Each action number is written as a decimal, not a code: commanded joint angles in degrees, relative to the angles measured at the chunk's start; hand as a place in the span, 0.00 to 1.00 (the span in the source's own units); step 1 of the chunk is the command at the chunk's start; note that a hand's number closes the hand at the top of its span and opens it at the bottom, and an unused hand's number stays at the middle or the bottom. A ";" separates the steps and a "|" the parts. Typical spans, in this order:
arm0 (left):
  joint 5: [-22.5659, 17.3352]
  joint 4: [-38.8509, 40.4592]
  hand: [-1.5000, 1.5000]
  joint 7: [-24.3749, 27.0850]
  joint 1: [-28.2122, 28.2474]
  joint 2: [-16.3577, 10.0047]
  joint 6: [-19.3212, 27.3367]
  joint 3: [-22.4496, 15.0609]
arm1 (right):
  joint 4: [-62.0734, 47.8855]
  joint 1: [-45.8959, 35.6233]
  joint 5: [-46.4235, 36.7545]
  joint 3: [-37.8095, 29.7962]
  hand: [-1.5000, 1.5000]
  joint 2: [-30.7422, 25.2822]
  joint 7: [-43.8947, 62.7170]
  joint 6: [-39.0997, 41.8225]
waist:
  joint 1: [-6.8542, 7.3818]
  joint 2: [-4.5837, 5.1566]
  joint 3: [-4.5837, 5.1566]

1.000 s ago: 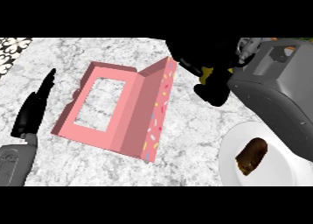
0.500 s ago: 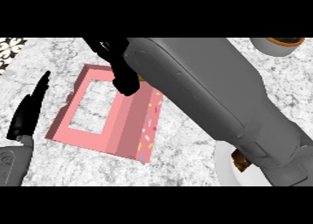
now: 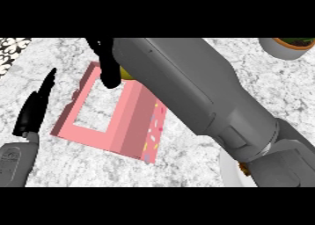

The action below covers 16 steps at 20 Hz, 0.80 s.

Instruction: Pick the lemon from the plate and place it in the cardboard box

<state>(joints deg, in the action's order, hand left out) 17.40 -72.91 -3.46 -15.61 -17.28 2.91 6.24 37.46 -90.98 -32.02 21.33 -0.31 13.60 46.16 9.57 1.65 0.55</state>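
Holding phase, carry to box.

Right hand (image 3: 109,61), black, at 11 o'clock in the head view. Its fingers are curled downward round the small yellow lemon (image 3: 126,74). Only a sliver of rind shows between the hand and the wide grey right forearm (image 3: 186,96), which crosses the view from 5 o'clock.

Lemon location: off the round white plate (image 3: 228,173), whose edge shows at 5 o'clock. It is held above the 12 o'clock end of the open pink cardboard box (image 3: 131,127). Height over the box cannot be told.

Left hand (image 3: 33,110) at 9 o'clock: fingers straight and pressed together, resting just beside the box, not touching it.

Handling estimate:
- Lemon is light for this hand and firm, not fragile.
- Rind is waxy and rounded, so it is likely to slip or roll.
- Best hold is across the widest middle, thumb opposite fingers, not at the tapered tips.

Next-move estimate: lower into the box's tray before uncurling. A high release could let the lemon bounce or roll over the shallow wall.

Risk: fingers catching the raised lid on the 3 o'clock side.
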 commanded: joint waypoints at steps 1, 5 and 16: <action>0.12 -0.67 0.50 -1.77 -1.48 0.72 -1.05 -1.33 | -4.69 0.95 5.63 4.00 1.00 0.29 2.62 -4.36 | 1.66 0.10 -0.02; 0.05 0.13 0.50 -0.25 -1.88 0.17 -1.23 -0.97 | -6.86 2.38 9.36 7.38 1.00 0.30 3.34 -6.59 | 2.49 0.51 0.01; 0.89 0.78 0.50 -0.95 -3.89 1.56 -0.83 -2.24 | -7.81 10.59 13.07 19.72 0.00 0.31 10.58 -15.42 | 3.81 1.07 -0.03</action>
<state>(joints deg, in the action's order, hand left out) 18.15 -72.40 -4.26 -18.94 -15.91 2.05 4.16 30.69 -83.87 -20.77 37.91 0.00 20.84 33.20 13.26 2.59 0.54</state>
